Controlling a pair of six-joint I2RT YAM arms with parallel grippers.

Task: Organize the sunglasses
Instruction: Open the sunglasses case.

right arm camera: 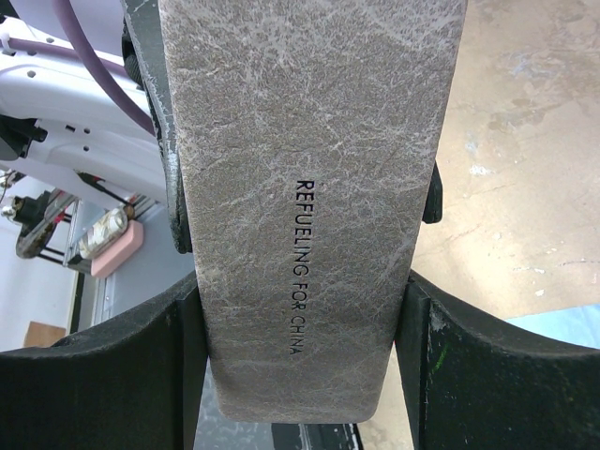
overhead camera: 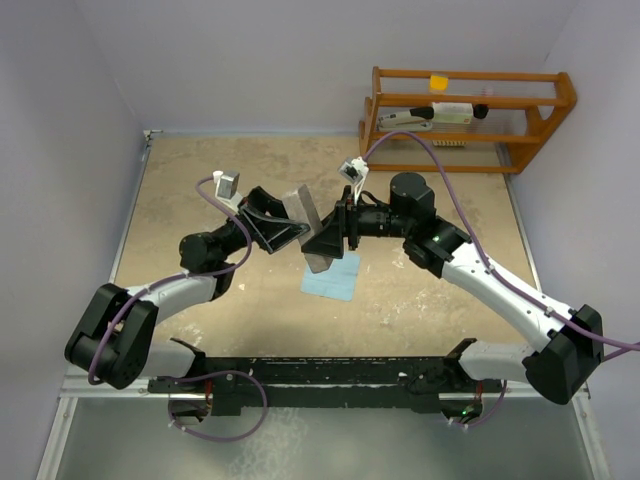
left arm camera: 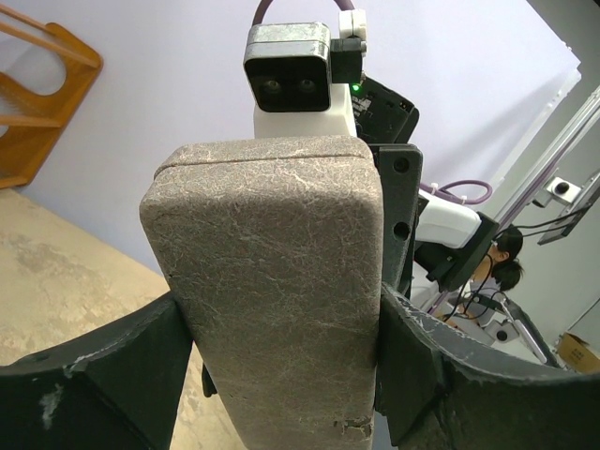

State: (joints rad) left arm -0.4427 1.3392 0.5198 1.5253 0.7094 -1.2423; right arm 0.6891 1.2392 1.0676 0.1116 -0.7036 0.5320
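The grey case [overhead camera: 303, 214] is held in the air above the table's middle, gripped from both sides. My left gripper [overhead camera: 287, 232] is shut on it; in the left wrist view the case [left arm camera: 272, 281] fills the space between the fingers [left arm camera: 122, 366], and its lid seam looks closed. My right gripper [overhead camera: 328, 240] is shut on it too; the right wrist view shows the case [right arm camera: 309, 187] with "REFUELING FOR CHINA" printed on it. The orange sunglasses are not in view. The light blue cloth [overhead camera: 333, 279] lies flat on the table under the case.
A wooden rack [overhead camera: 465, 110] stands at the back right with a few small items on its shelves. Walls close the table in on the left, back and right.
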